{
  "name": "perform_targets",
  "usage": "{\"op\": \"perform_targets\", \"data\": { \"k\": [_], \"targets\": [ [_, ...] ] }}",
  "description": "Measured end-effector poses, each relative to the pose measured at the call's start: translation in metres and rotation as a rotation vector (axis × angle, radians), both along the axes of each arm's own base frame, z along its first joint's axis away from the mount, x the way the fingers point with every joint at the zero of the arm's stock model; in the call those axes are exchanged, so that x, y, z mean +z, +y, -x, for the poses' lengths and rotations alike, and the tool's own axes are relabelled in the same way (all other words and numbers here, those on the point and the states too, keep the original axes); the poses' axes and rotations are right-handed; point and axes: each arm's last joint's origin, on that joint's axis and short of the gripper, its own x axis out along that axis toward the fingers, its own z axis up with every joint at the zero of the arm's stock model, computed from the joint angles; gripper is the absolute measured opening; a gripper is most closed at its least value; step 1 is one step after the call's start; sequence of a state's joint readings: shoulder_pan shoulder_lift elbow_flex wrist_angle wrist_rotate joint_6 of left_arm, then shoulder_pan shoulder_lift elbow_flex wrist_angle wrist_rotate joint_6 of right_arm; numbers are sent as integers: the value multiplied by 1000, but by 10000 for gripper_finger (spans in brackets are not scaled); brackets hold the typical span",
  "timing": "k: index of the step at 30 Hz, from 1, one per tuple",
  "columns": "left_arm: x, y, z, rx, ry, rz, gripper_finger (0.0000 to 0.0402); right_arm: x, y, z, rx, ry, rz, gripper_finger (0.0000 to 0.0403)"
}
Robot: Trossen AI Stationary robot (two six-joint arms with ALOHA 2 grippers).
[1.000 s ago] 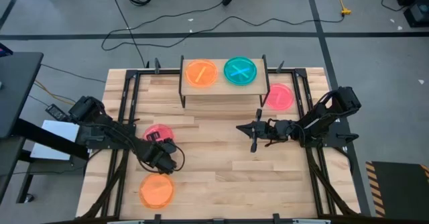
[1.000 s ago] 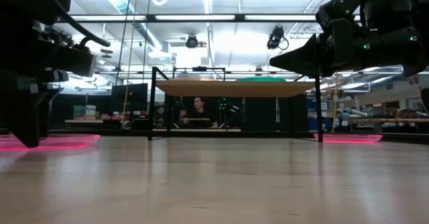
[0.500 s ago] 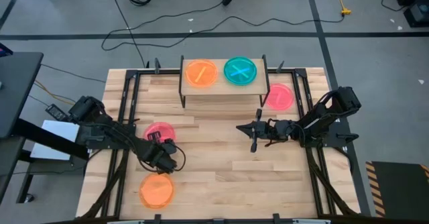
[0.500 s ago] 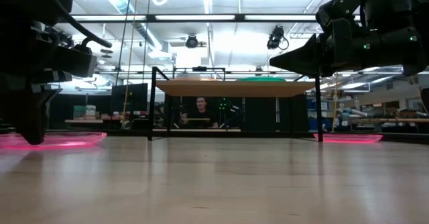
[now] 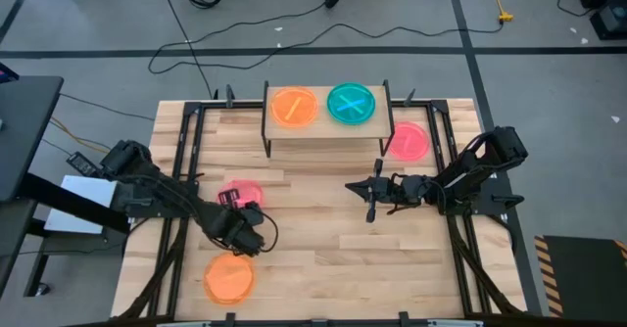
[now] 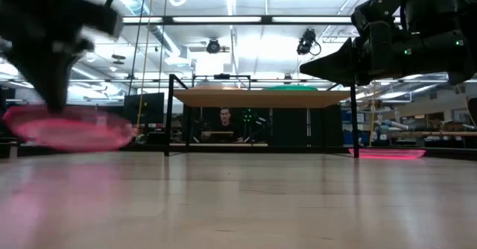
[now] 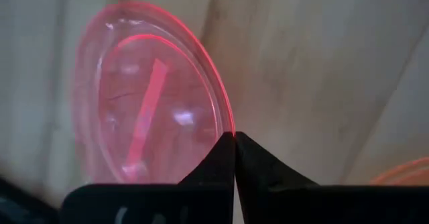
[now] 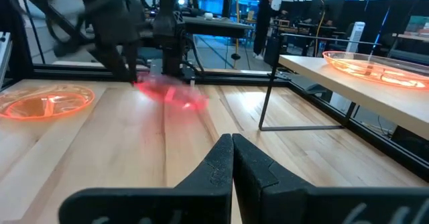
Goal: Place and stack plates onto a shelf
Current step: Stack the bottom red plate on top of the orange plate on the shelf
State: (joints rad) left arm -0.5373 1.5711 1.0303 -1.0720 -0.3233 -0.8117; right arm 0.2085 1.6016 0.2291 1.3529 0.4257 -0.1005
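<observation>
The left hand [image 5: 242, 231] has just closed on the rim of the pink plate [image 5: 241, 194] and lifted it; a moment ago the plate lay flat on the tabletop [image 5: 313, 239], now it hangs tilted just above it, ready to carry to the shelf [image 5: 323, 129]. An orange plate [image 5: 294, 106] and a teal plate [image 5: 351, 103] already sit there. The left arm reaches low across the tabletop, fingers [image 7: 224, 160] pinched on the rim. The right hand [image 5: 371, 200] waits mid-table, fingers together, empty.
</observation>
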Motion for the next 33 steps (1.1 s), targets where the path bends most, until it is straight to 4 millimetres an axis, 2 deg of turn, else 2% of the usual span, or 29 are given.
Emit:
{"op": "perform_targets", "data": {
  "k": [4, 11, 14, 18, 26, 29, 33],
  "targets": [
    [42, 1, -15, -14, -46, -33, 6, 0, 0, 0, 0, 0, 0, 9],
    [121, 6, -39, -78, -239, -25, 6, 0, 0, 0, 0, 0, 0, 9],
    [150, 22, -49, -118, -305, -53, 6, 0, 0, 0, 0, 1, 5, 9],
    [174, 61, -63, -159, -327, -107, 6, 0, 0, 0, 0, 2, 7, 9],
    [181, 161, -90, -197, -375, -154, 6, 0, 0, 0, 0, 3, 14, 9],
    [172, 192, -102, -207, -367, -189, 6, 0, 0, 0, 0, 4, 15, 9],
    [149, 223, -117, -228, -297, -191, 6, 0, 0, 0, 2, 5, 19, 9]
  ]
}}
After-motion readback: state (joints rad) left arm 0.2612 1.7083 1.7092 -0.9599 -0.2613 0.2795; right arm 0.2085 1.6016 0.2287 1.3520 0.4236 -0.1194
